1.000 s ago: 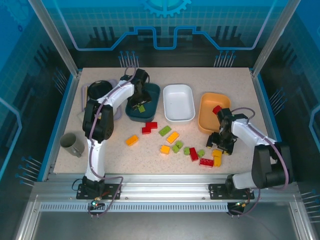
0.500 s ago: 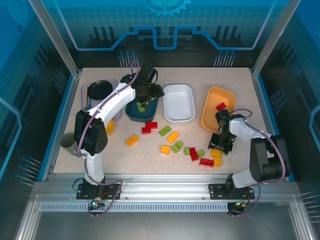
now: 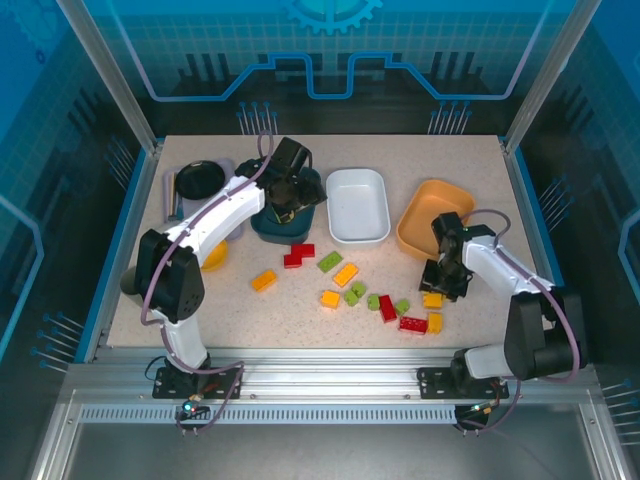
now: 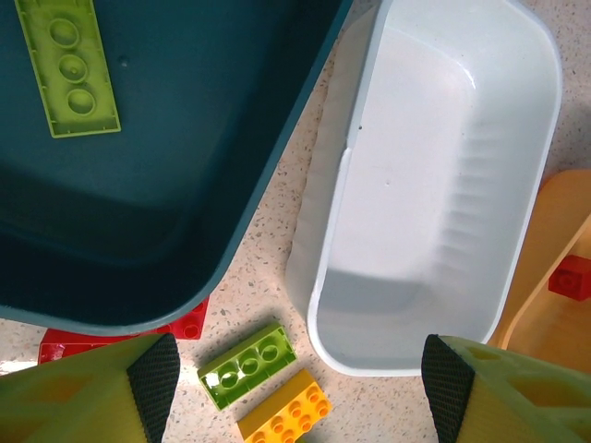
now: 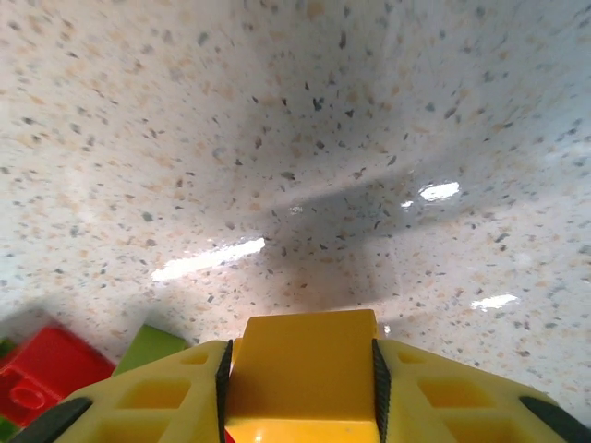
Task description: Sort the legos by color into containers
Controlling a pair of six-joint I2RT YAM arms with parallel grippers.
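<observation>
My left gripper (image 3: 285, 200) hovers open over the dark teal tray (image 3: 258, 228), nothing between its fingers. In the left wrist view one green lego (image 4: 69, 69) lies in the teal tray (image 4: 166, 185), beside the white tray (image 4: 443, 185). At the right edge the orange tray (image 4: 554, 305) holds a red lego (image 4: 572, 277). My right gripper (image 5: 300, 378) is shut on a yellow lego (image 5: 300, 365), low over the table just below the orange tray (image 3: 425, 225). Several loose red, green and yellow legos (image 3: 346, 274) lie scattered in front of the white tray (image 3: 357, 205).
A lavender tray with a black bowl (image 3: 200, 180) stands at the back left. A grey cup (image 3: 130, 285) sits by the left arm. A red lego (image 3: 412, 324) and a yellow one (image 3: 434, 321) lie close to my right gripper.
My right gripper has shut on the yellow lego. The left arm has swung above the teal tray, its jaws staying open. The orange tray has turned slightly.
</observation>
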